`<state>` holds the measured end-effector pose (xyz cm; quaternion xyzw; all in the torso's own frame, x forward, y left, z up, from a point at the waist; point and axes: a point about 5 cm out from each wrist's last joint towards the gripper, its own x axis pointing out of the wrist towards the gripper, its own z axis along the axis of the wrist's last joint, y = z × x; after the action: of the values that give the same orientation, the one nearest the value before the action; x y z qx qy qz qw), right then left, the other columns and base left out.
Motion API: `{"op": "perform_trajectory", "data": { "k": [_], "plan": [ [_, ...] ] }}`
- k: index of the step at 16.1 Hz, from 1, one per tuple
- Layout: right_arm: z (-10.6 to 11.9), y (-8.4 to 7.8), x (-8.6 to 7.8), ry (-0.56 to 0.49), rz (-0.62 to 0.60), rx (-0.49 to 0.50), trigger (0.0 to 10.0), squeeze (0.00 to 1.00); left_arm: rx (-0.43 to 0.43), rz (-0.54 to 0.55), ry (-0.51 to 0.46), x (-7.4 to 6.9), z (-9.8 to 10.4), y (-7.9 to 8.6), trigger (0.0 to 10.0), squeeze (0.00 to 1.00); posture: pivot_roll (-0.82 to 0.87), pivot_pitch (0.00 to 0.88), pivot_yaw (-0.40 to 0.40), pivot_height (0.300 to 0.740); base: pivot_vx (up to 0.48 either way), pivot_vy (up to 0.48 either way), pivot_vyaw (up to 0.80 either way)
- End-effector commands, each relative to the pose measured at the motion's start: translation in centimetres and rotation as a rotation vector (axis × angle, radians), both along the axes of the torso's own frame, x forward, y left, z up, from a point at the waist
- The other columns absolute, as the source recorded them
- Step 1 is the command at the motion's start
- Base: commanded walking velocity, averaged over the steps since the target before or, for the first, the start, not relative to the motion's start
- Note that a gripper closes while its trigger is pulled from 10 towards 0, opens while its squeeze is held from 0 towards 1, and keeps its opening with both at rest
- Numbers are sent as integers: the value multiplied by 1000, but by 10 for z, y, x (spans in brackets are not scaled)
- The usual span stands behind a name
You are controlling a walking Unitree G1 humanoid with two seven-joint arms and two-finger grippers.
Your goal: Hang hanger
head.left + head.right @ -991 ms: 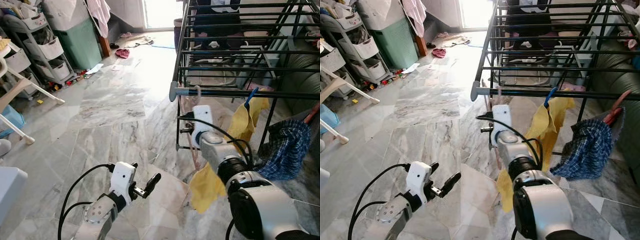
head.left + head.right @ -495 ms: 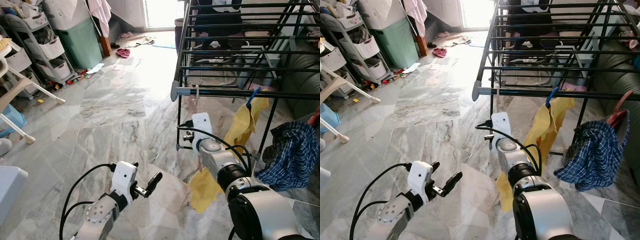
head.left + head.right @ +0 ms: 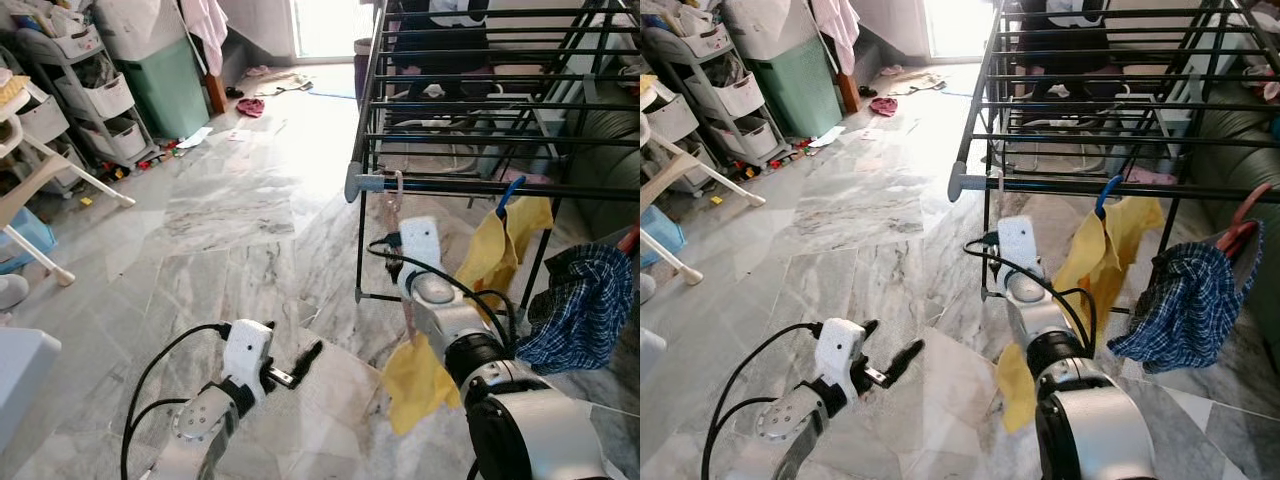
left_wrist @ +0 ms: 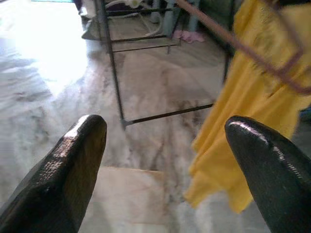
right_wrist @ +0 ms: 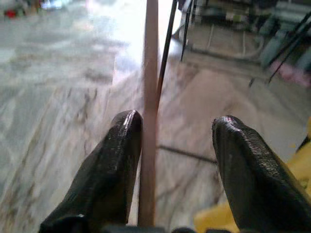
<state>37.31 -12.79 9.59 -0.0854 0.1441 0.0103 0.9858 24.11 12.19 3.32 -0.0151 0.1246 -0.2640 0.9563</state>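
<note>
A pinkish-brown hanger has its hook over the front rail of the black drying rack, near the rail's left end. Its stem runs down between the fingers of my right gripper, close against one finger; the gripper is open. My right wrist sits just below the rail. A yellow cloth hangs beside the arm, under a blue hook. My left gripper hovers low over the floor, open, holding nothing.
A blue checked cloth hangs at the rack's right. A grey shelving cart, a green bin and white chair legs stand at the left. Clothes lie on the marble floor beyond.
My right wrist has shifted slightly to the right under the rail. The hanger's hook stays over the rail. The left arm has hardly moved.
</note>
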Motion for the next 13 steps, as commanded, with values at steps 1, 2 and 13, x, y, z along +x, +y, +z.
{"op": "perform_trajectory", "data": {
  "k": [1, 2, 13],
  "plan": [
    [6, -1, 1, -53, 7, -6, 10000, 1000, 40, 49, -7, 2, -3, 14, 10000, 0, -124, 0, 73, 740, 0, 0, 0],
    [7, -5, -1, -74, 1, -9, 10000, 1000, 57, 59, -10, 3, -4, 19, 10000, 0, -125, 0, 72, 740, 0, 0, 0],
    [-8, -46, -41, -163, -85, -39, 10000, 1000, 142, 166, -62, 9, -6, 39, 10000, 0, -170, 0, 103, 740, 0, 0, 0]
  ]
}}
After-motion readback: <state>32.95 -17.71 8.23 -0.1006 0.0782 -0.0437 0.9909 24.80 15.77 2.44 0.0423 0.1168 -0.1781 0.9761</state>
